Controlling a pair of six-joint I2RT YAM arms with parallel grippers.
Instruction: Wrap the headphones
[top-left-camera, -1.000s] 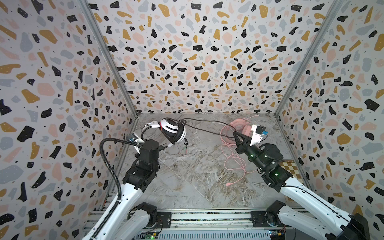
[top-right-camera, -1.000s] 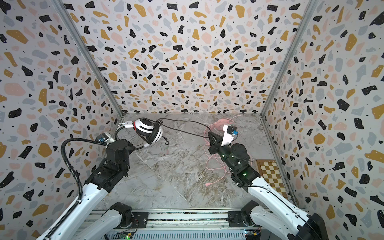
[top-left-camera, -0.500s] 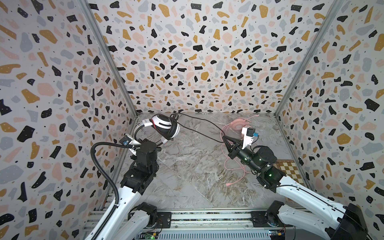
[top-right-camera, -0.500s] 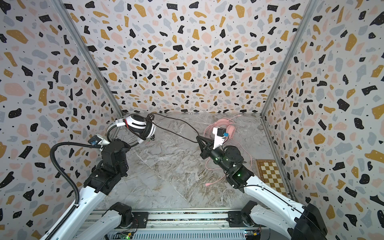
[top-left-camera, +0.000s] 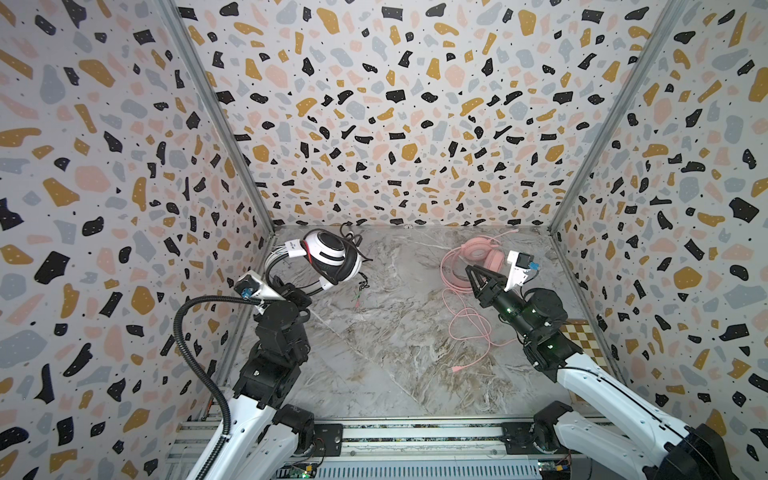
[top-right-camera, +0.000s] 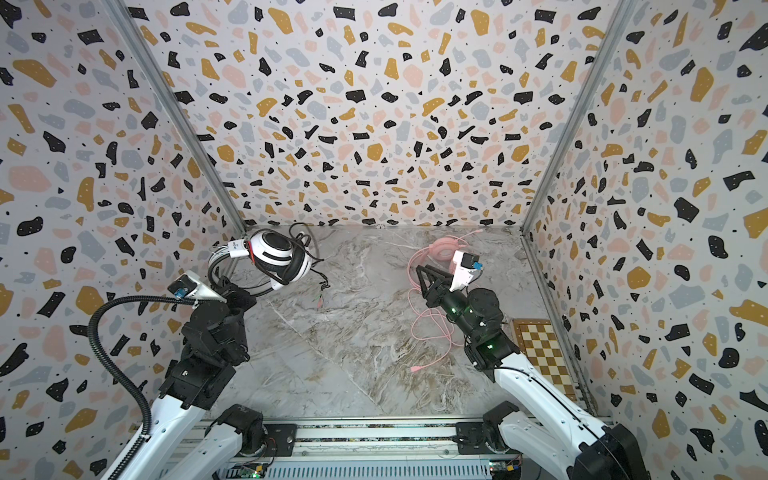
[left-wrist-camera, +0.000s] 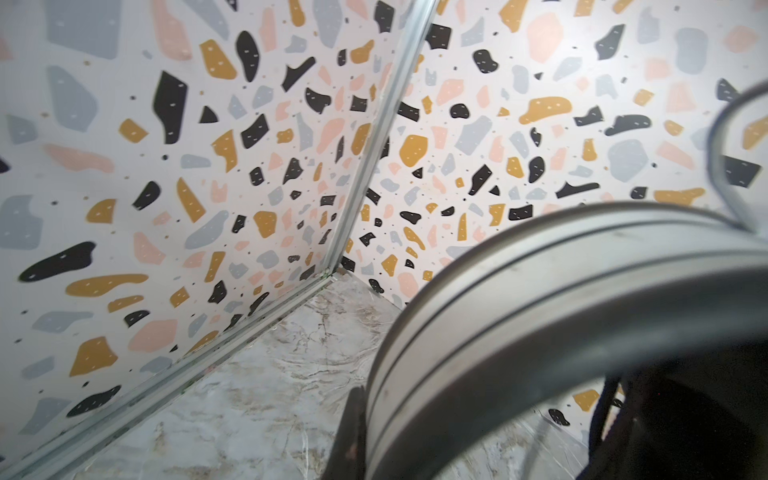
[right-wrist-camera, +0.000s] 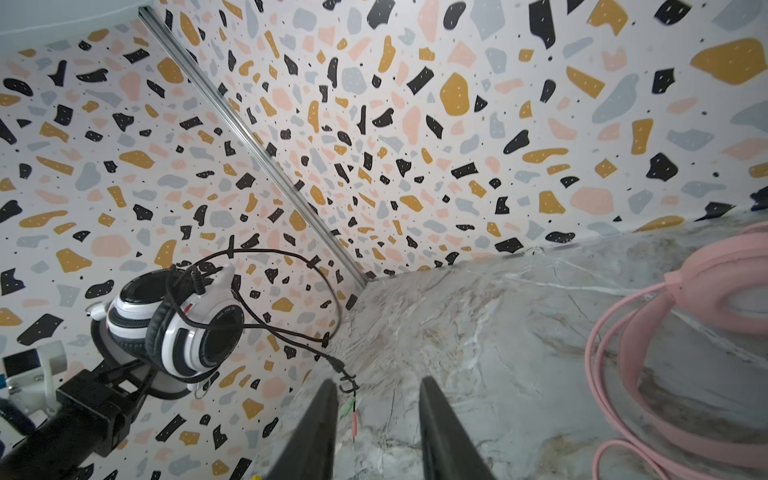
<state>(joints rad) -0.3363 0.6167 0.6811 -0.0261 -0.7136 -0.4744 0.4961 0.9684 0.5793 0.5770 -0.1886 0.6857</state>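
Three sides are closed off by terrazzo-print wall panels, joined at the back corners by aluminium profiles. The floor is covered in grey marble-pattern sheet and evenly lit. A checkerboard mat is seen at the right edge, and an aluminium rail along the front.

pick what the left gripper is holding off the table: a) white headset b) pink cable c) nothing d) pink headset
a: the left gripper is shut on the band of the white headset, raised above the table, while the pink headset lies on it.
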